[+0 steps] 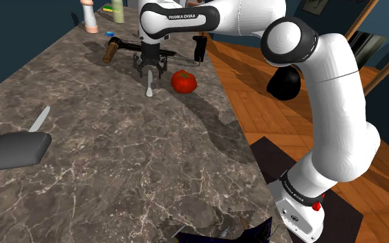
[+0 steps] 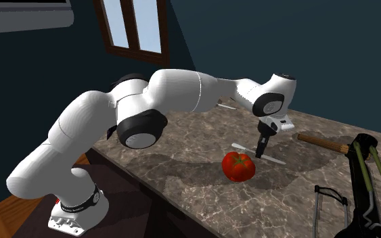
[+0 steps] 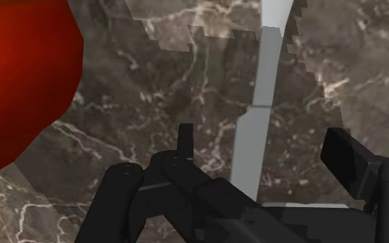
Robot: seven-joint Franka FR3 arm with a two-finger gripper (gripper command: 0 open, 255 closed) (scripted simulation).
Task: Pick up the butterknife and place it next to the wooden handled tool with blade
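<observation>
My tool stands wide astride the butterknife, not gripping it; closing off-centre could skid it into the nearby tomato.

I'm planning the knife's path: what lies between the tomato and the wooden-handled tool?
In the shoulder view, the gripper and the butterknife just below it stand between the tomato and the wooden-handled tool.

Place: a home kitchen.
Counter: long counter of brown veined stone.
Kitchen things: red tomato, butterknife, bottles at the far end.
Room: wood-plank floor, dark blue wall, wood-framed window.
</observation>
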